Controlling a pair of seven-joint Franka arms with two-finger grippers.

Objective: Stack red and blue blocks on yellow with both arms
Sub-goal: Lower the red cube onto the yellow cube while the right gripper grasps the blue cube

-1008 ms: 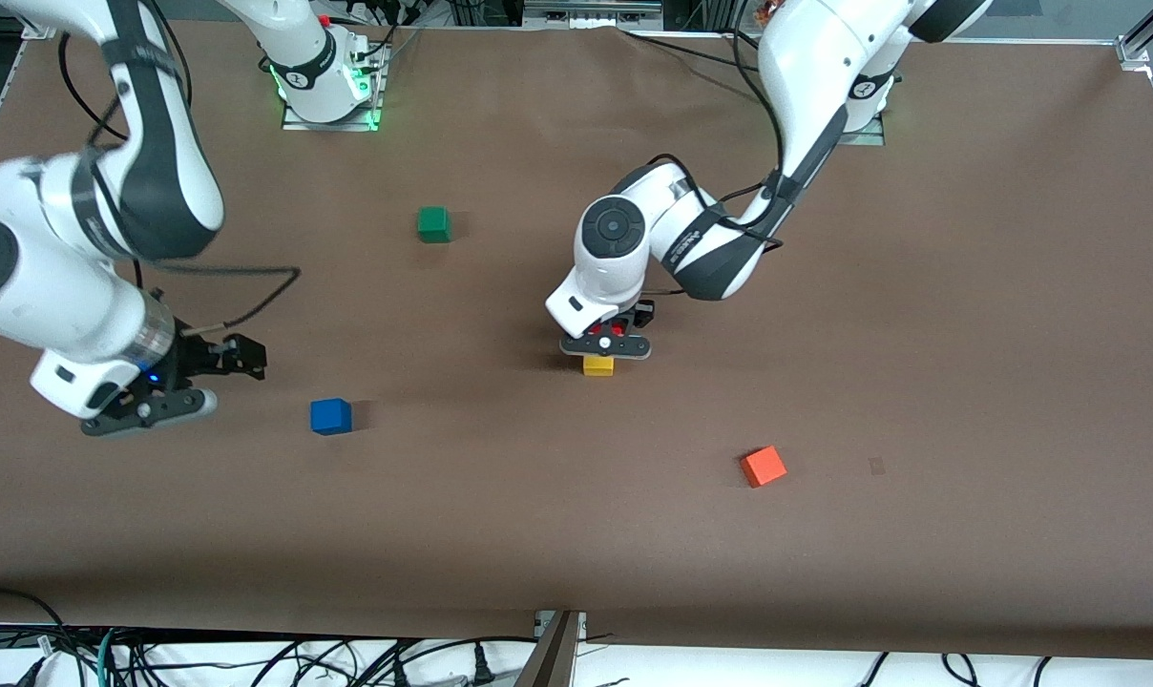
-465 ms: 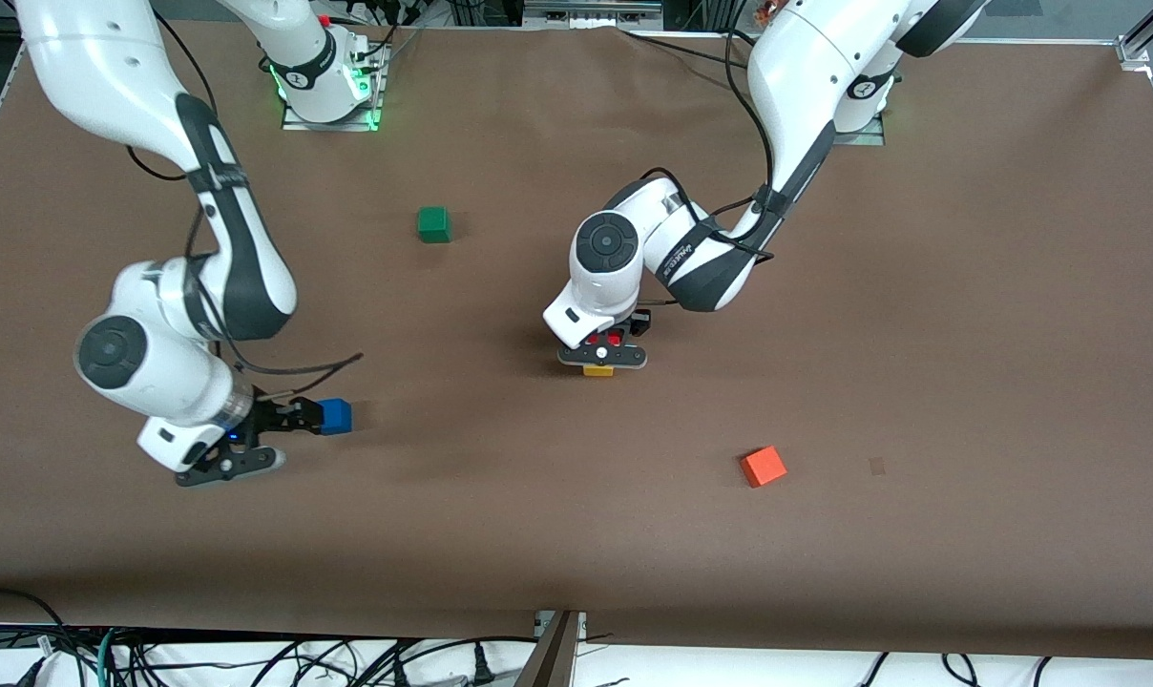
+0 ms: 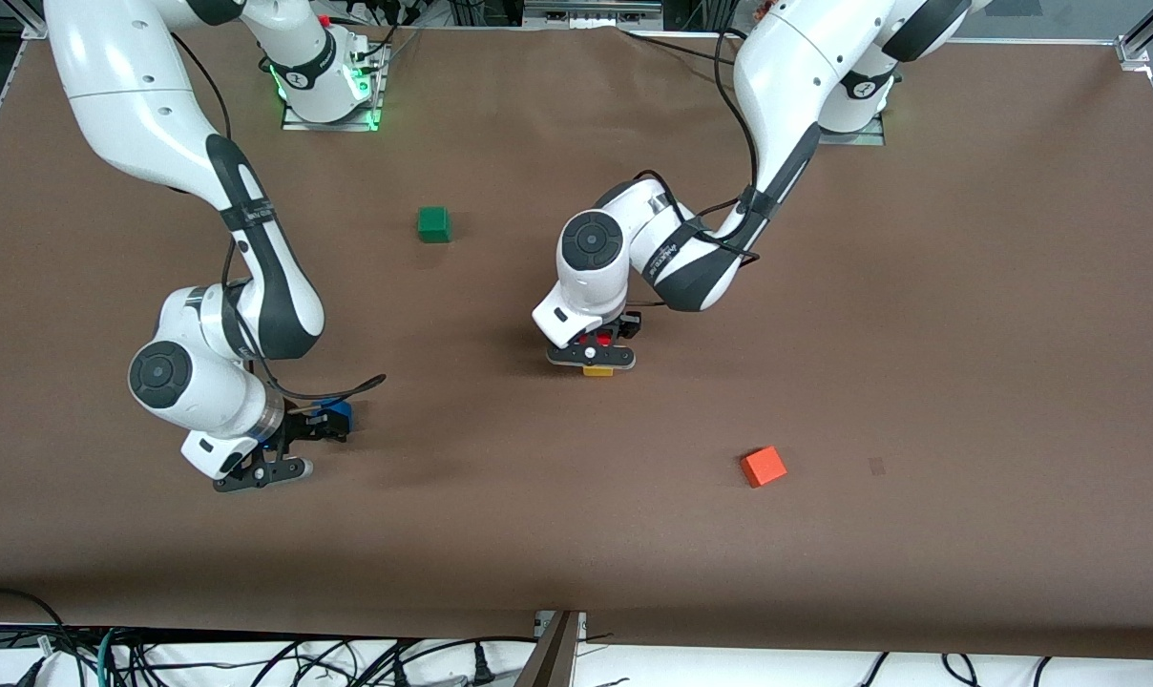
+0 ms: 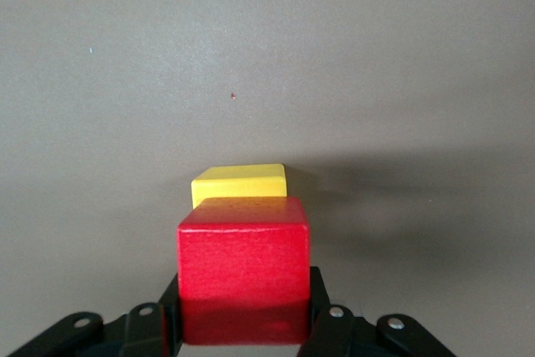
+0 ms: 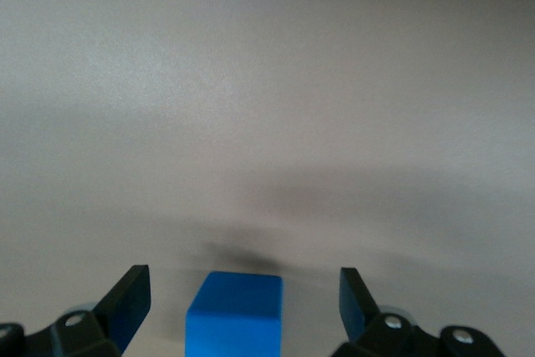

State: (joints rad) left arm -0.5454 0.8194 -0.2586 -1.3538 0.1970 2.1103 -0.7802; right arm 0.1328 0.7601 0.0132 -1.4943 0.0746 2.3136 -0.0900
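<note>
My left gripper (image 3: 593, 349) is shut on the red block (image 3: 597, 338) and holds it right over the yellow block (image 3: 597, 371), of which only a thin edge shows below the hand. In the left wrist view the red block (image 4: 242, 269) sits between the fingers with the yellow block (image 4: 240, 183) just under it; I cannot tell if they touch. My right gripper (image 3: 321, 424) is open and still above the blue block (image 3: 342, 412). In the right wrist view the blue block (image 5: 236, 315) stands on the table below the open fingers (image 5: 129, 298), untouched.
A green cube (image 3: 433, 224) lies farther from the front camera, between the two arms. An orange cube (image 3: 763, 467) lies nearer the front camera, toward the left arm's end of the table. The brown table (image 3: 920, 334) is bare around them.
My right arm has swung in toward the blue block and its open gripper is now above it. My left gripper has sunk lower with the red block, hiding more of the yellow block.
</note>
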